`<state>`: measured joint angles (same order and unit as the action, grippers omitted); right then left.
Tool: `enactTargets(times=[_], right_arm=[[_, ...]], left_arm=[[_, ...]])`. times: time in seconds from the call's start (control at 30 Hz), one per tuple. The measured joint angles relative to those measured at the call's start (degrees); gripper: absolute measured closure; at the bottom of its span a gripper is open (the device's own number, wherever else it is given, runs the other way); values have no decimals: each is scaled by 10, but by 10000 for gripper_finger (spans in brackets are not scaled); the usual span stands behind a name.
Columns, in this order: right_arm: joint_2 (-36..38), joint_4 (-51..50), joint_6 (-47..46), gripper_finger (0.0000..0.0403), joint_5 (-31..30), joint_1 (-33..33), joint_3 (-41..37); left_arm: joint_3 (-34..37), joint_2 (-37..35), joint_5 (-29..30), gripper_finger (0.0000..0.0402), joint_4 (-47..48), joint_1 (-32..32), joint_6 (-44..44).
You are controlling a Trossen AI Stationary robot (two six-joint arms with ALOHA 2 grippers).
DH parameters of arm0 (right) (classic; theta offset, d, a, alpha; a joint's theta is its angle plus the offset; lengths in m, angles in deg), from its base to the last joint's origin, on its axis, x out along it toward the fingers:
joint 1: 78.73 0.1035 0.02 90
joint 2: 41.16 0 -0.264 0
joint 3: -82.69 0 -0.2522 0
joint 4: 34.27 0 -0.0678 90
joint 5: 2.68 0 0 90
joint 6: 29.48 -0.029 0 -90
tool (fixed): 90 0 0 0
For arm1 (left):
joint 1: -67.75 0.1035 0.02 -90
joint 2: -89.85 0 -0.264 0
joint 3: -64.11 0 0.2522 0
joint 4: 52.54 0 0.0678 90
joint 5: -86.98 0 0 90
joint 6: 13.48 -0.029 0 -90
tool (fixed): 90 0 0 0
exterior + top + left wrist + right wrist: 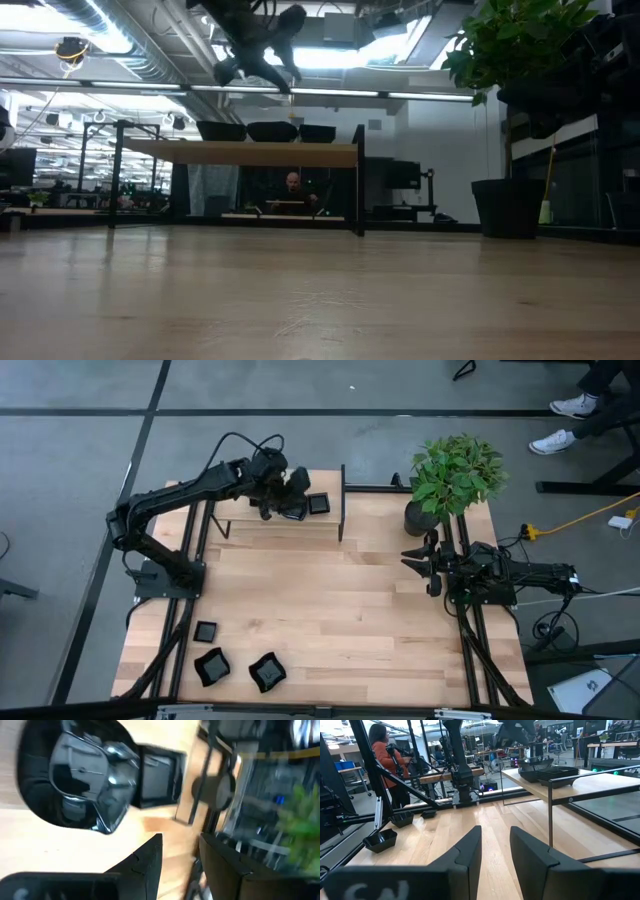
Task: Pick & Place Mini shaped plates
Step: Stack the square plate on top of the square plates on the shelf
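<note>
Left gripper (296, 498) is held part-open, empty, over wavy plate (80, 775) on shelf (285, 523); a straight-up retreat is advised.

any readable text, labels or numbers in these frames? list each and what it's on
"CN": pale partial lettering on the right claw's own body, cut off at the picture's edge in the right wrist view.
A pale partial mark on the left claw's body: too blurred to read.
None on the mini shaped plates, table or plant pot.
</note>
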<state>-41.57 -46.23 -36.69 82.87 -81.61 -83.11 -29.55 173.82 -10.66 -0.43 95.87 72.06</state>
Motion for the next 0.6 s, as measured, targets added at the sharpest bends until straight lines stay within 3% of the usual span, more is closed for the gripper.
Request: enactTargets(times=[0.3, 0.6], right_arm=[[0, 0, 0, 300, 0, 0, 0], [0, 0, 0, 300, 0, 0, 0]], left_arm=[[0, -1, 17, 279, 11, -71, -133], [0, -1, 102, 279, 32, -175, -158]])
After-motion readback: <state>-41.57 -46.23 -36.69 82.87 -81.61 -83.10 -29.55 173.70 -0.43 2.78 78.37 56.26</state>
